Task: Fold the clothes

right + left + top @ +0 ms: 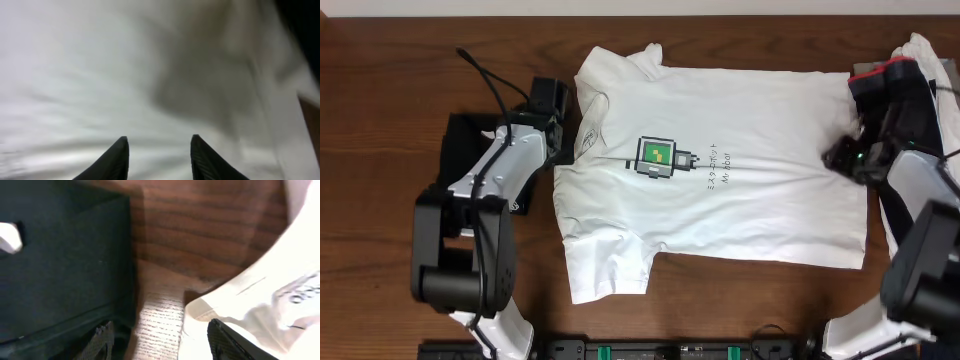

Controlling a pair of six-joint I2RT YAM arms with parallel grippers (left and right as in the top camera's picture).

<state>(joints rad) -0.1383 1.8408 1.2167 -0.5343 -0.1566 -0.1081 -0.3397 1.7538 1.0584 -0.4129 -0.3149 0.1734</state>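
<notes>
Since the white T-shirt [740, 190] lies spread flat and face up in the middle of the wooden worktop [380, 80], its green robot print [658, 158] showing, both sleeves out and no fold in it that I can see, I judge the task is at its very start: taking hold for the first fold. My left pincer [165, 342] is down at the collar [588, 125] end. Its fingers stand apart, one tip over the shirt's edge and bare wood in the gap, with nothing gripped. My right pincer [157, 162] hangs low over the hem [855, 185] end, its two fingers likewise parted above blurred white cloth, none of it pinched between them as far as I can see. The next move, I think, calls for both to close on one long edge, shoulder and hem together, and carry it across evenly so the body does not drag or wrinkle. Just beside the shirt, under my left arm, sits a black block [458, 150]; I cannot tell whether it is a bin or stacked dark cloth. A heap of white cloth [920, 50] lies by my right arm. I can make out no certain container.
</notes>
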